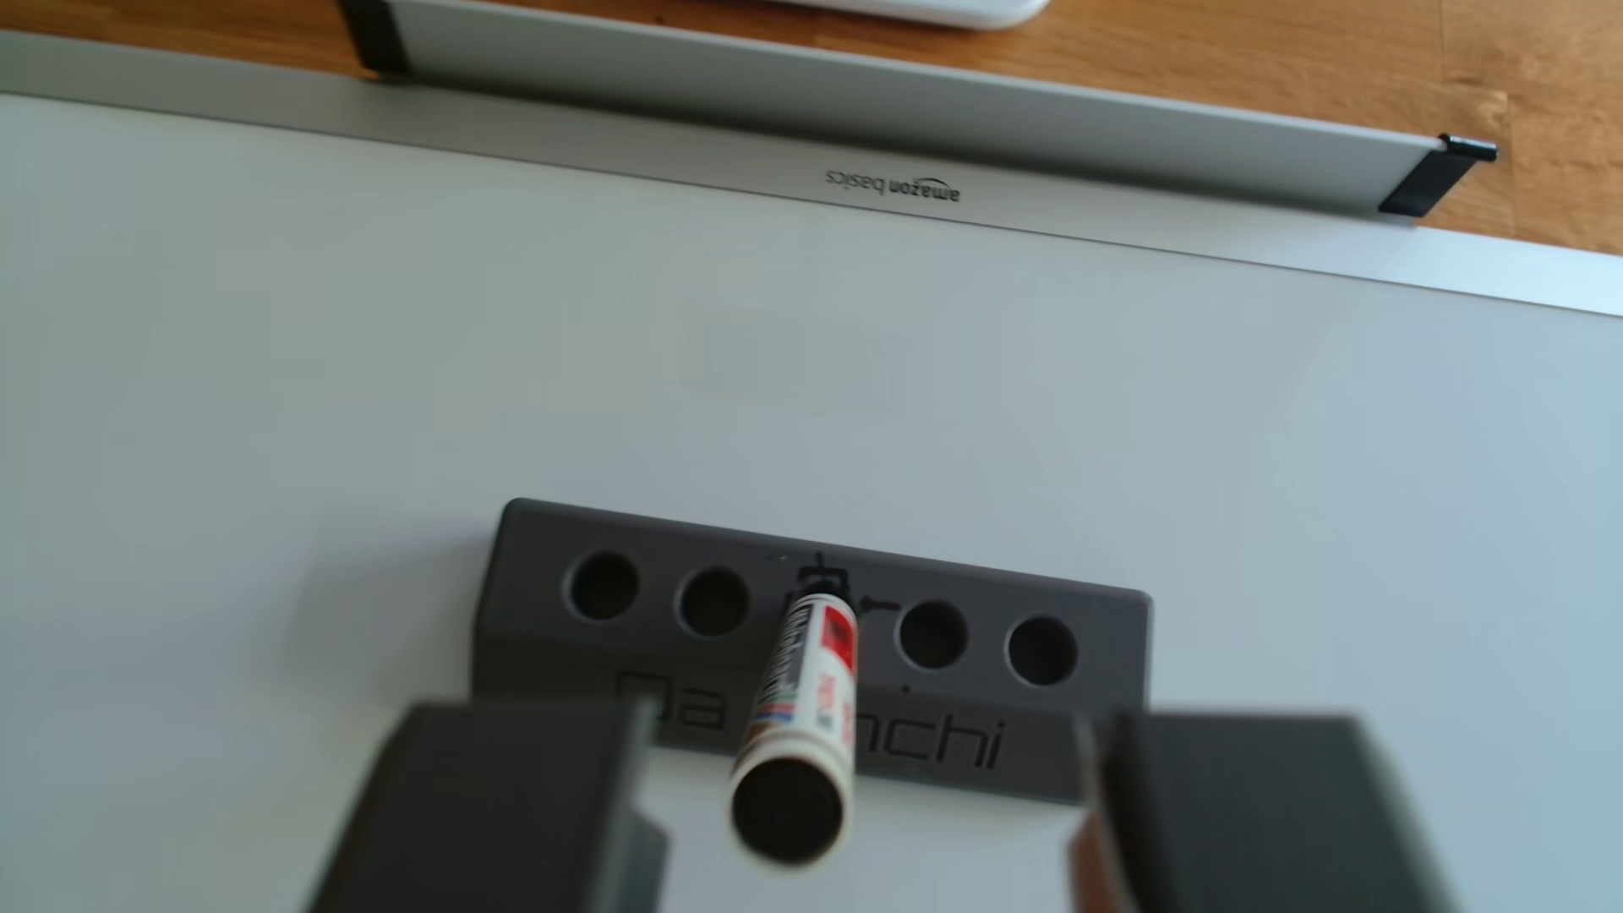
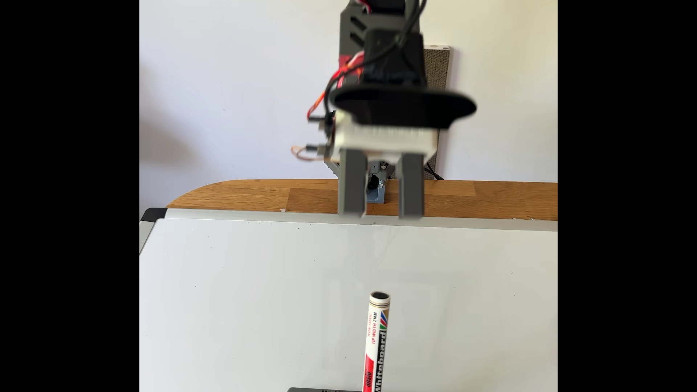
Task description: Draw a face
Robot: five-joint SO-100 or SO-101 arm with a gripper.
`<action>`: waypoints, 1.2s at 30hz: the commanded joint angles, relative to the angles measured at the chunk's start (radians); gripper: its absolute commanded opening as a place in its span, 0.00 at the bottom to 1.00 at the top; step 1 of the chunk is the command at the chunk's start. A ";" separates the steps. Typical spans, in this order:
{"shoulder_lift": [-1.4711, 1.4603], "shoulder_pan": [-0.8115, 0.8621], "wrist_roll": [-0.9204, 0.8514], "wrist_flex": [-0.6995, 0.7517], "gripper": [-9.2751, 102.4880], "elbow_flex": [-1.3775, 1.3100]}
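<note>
Two grey fingers (image 1: 527,790) of the gripper (image 1: 865,729) frame the bottom of the other view, spread wide, nothing between the pads but air. Same in the fixed view: gripper (image 2: 381,215) wide open, holding nothing, fingers pointing down, seen against the far edge of the whiteboard (image 2: 264,282), well apart from the marker (image 2: 377,339).

Marker (image 1: 804,693) stuck in the middle hole of the grey block (image 1: 1098,632), leaning a bit toward the camera in the other view, dark butt end up, white barrel w/ red and black print. Sits between the fingers in that view, touching neither. Four more holes (image 1: 604,586) in the block, two each side of the marker, all open. Black scribbles on the block's top around the middle hole. Engraved lettering on the block's front, partly hidden by the marker.

Block (image 2: 320,389) cut off at the bottom edge of the fixed view, on the whiteboard (image 1: 351,395).

Face: can't tell where it is; just a faint, blurry smudge on the board beyond the block in the other view, too vague to read as a line.

Past the board's frame, a grey tray (image 1: 878,97) w/ black end caps on the wooden table (image 1: 1317,70). Wooden table (image 2: 245,196) and pale wall (image 2: 226,75) behind the arm in the fixed view; red and black cables (image 2: 332,86) on the arm's side.
</note>
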 commanded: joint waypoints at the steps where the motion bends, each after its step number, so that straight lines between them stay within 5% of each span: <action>1: -0.012 -0.008 -0.020 -0.020 0.92 -0.077; 36: -0.244 0.005 -0.028 -0.094 0.92 -0.077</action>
